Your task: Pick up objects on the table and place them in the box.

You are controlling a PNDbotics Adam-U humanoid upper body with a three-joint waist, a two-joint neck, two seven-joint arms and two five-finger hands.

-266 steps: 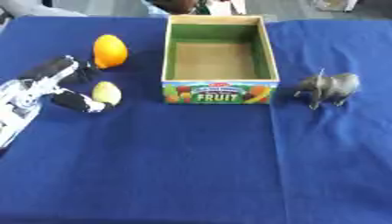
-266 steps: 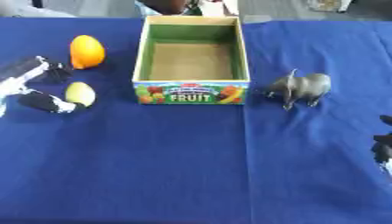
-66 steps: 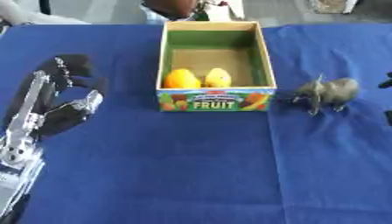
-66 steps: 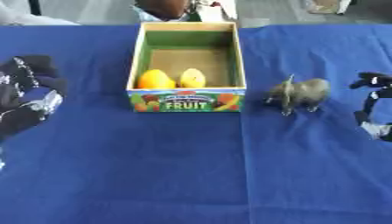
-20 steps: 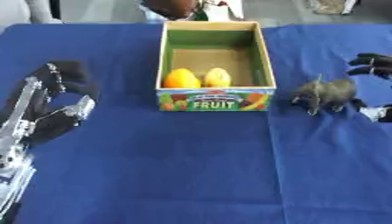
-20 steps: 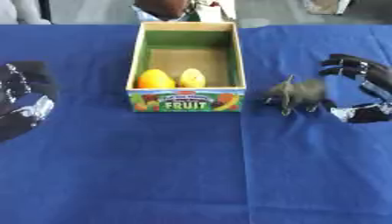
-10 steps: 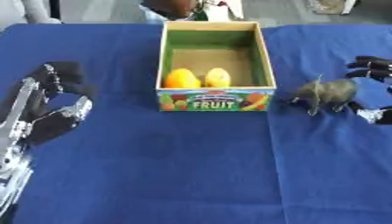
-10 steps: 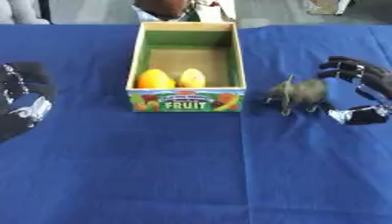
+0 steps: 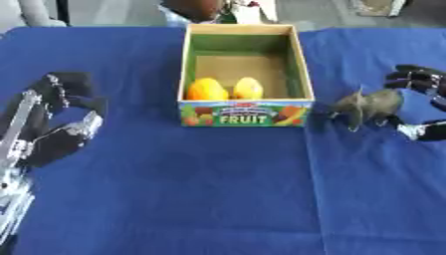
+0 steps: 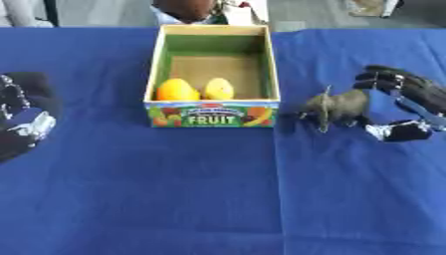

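Observation:
A cardboard box marked FRUIT stands at the table's middle back. Inside it, against the front wall, lie an orange fruit and a yellow fruit. A grey toy elephant stands on the blue cloth right of the box. My right hand is open around the elephant's rear, fingers spread behind it and thumb low at its side, right up against it. My left hand rests open at the left, away from the box, holding nothing.
A blue cloth covers the whole table. A person sits at the far edge behind the box. The near half of the cloth holds nothing.
My right hand has come in from the right edge and closed the gap to the elephant's rear. The elephant and the box have stayed put, while my left hand has risen and turned.

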